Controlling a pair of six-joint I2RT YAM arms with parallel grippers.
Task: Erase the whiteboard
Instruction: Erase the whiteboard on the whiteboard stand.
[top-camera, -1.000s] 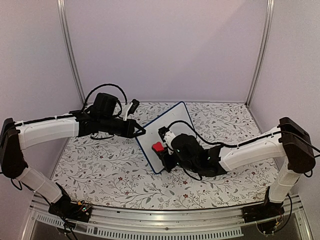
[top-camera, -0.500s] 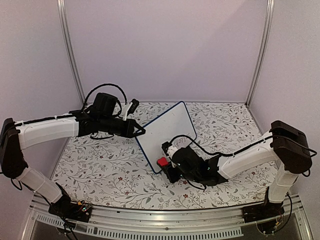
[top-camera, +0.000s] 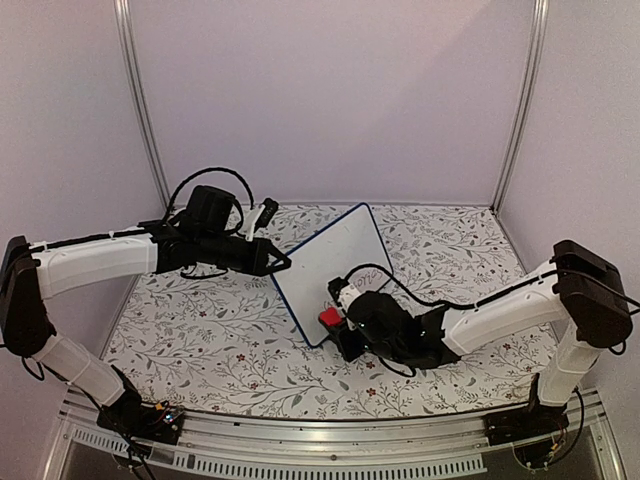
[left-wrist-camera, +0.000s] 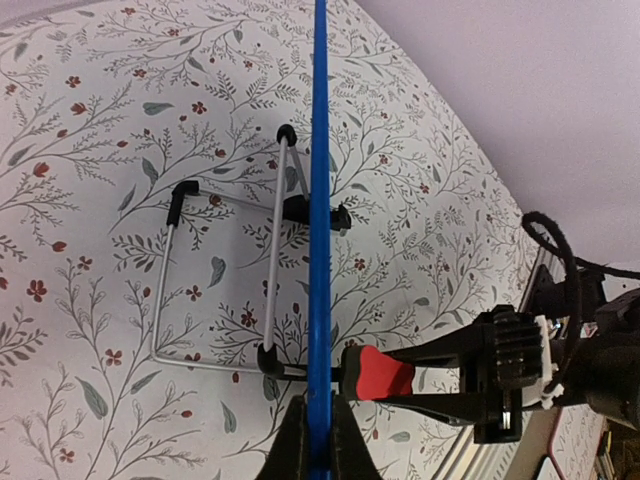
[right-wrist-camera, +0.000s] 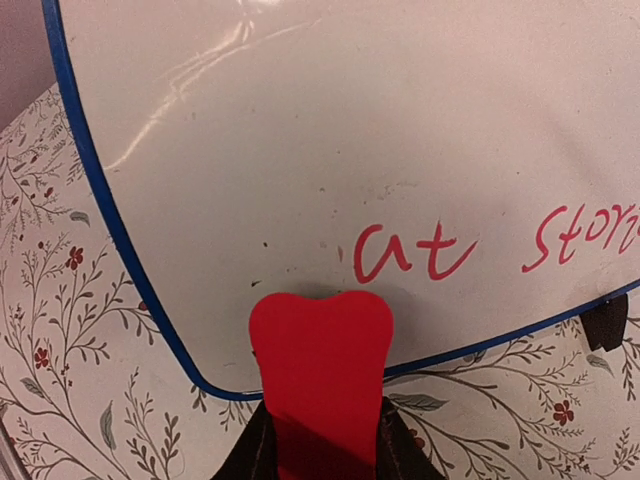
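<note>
The whiteboard (top-camera: 335, 255) stands tilted on the table, white with a dark-blue rim. Red handwriting (right-wrist-camera: 415, 250) runs along its lower part in the right wrist view. My left gripper (top-camera: 284, 265) is shut on the board's left edge; in the left wrist view the rim (left-wrist-camera: 320, 150) shows edge-on between the jaws of my left gripper (left-wrist-camera: 320, 410). My right gripper (top-camera: 341, 326) is shut on a red block eraser (top-camera: 328, 317). The eraser (right-wrist-camera: 320, 340) presses its front face on the board near the lower left corner, just left of the writing, held by my right gripper (right-wrist-camera: 322, 425).
A wire stand (left-wrist-camera: 215, 285) with black tips props the board from behind on the floral tablecloth (top-camera: 200, 330). Two black clip feet (right-wrist-camera: 607, 322) sit on the board's lower rim. Metal frame posts (top-camera: 140, 100) and purple walls close in the back and sides.
My right gripper has carried the eraser down the board's face from its middle left toward the lower corner, then a touch back up. The left arm and board have stayed still.
</note>
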